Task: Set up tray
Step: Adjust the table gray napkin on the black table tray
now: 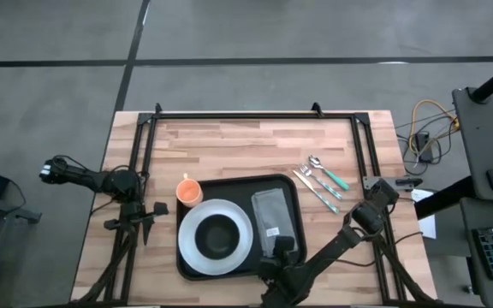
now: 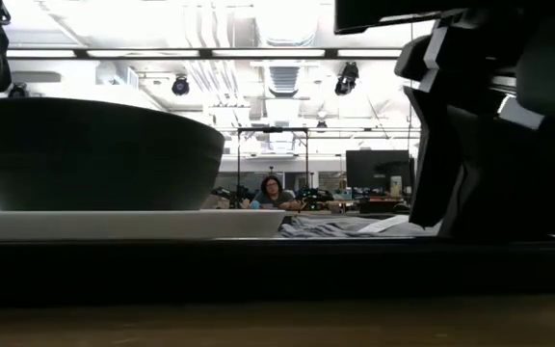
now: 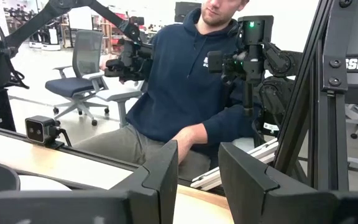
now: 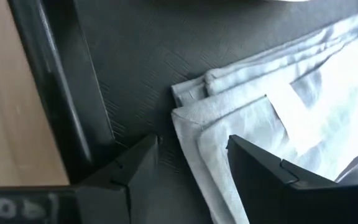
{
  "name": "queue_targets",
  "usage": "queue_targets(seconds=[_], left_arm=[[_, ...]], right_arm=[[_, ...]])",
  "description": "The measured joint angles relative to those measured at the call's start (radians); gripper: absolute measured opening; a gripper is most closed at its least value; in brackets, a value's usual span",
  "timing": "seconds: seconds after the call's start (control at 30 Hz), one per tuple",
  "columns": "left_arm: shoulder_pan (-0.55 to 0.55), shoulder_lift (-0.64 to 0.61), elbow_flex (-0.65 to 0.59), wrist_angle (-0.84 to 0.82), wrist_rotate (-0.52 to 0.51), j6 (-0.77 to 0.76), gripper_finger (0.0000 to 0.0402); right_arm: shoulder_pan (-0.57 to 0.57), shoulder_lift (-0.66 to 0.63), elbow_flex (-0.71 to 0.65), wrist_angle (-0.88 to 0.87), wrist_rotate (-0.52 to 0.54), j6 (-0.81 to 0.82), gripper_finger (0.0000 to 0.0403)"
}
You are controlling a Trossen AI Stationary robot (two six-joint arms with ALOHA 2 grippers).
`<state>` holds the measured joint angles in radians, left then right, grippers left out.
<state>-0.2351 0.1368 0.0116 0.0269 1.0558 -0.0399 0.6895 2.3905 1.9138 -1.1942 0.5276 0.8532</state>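
The large black rectangular plastic tray [image 1: 289,192] with its raised rim sits on the light wooden surface [image 1: 246,145], toward my near edge, and it is already partly laid. A white round plate [image 1: 197,248] carrying a dark bowl [image 1: 217,236] fills its left half, leaving the right half for the folded grey cloth napkin [image 1: 271,214], which lies lengthwise there. A small orange cup [image 1: 188,190] stands in the tray's far-left corner, and the teal-handled cutlery [image 1: 319,181] lies on the wood to the right, seemingly not yet loaded.

My right gripper [image 4: 191,162] is low over the napkin's near end; the jaws stand moderately apart, one finger on the tray floor beside the cloth, the other over its folds, holding nothing.

My left gripper [image 3: 197,171] waits off the tray's left side, jaws narrowly apart and empty.
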Motion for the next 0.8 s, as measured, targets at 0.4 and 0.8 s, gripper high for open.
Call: queue_targets(seconds=[0.4, 0.8], left_arm=[[0.0, 0.0, 0.0, 0.0, 0.0, 0.0, 0.0098], [0.0, 0.0, 0.0, 0.0, 0.0, 0.0, 0.0098]], right_arm=[[-0.023, -0.002, -0.013, 0.0, -0.009, 0.034, 0.0093], [-0.039, 0.0, 0.0, 0.008, -0.015, 0.06, 0.002]])
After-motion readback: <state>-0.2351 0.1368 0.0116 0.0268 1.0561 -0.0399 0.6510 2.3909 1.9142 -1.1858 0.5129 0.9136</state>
